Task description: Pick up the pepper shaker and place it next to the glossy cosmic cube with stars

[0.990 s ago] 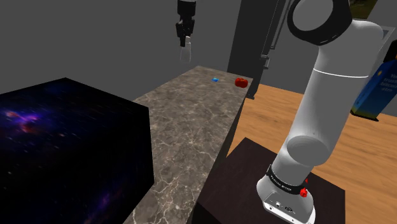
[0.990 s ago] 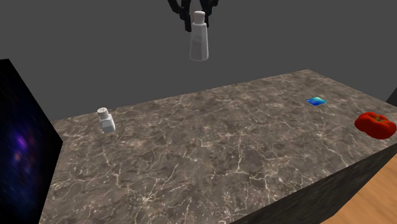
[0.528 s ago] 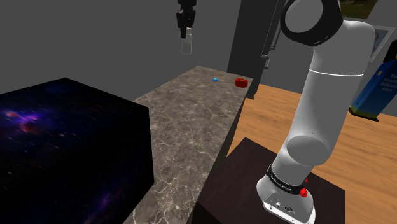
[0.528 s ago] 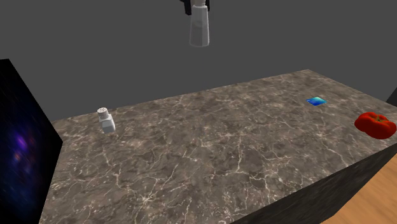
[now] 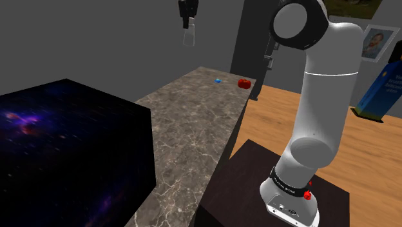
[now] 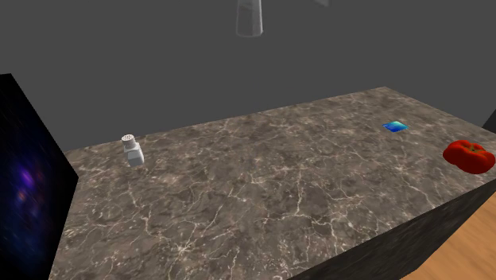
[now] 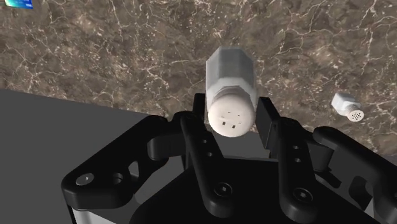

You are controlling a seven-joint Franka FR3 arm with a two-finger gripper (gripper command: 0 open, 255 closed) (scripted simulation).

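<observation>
Gripper (image 7: 233, 119) is clamped on the white pepper shaker (image 7: 231, 76) at its perforated cap end, hanging high above the marble counter (image 6: 278, 199). The starry cube (image 5: 71, 155) sits at eight o'clock in the shoulder view. Best to carry it level and descend beside the cube's face, clear of the smaller shaker (image 6: 133, 149).

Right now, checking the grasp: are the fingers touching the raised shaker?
Touching. In the wrist view both fingers press the raised shaker at its cap end, one on each side, no gap.

marble counter (image 6: 278, 207) | starry cube (image 6: 24, 175); small shaker (image 6: 133, 149); blue tile (image 6: 394, 126); red object (image 6: 469, 154)
</observation>
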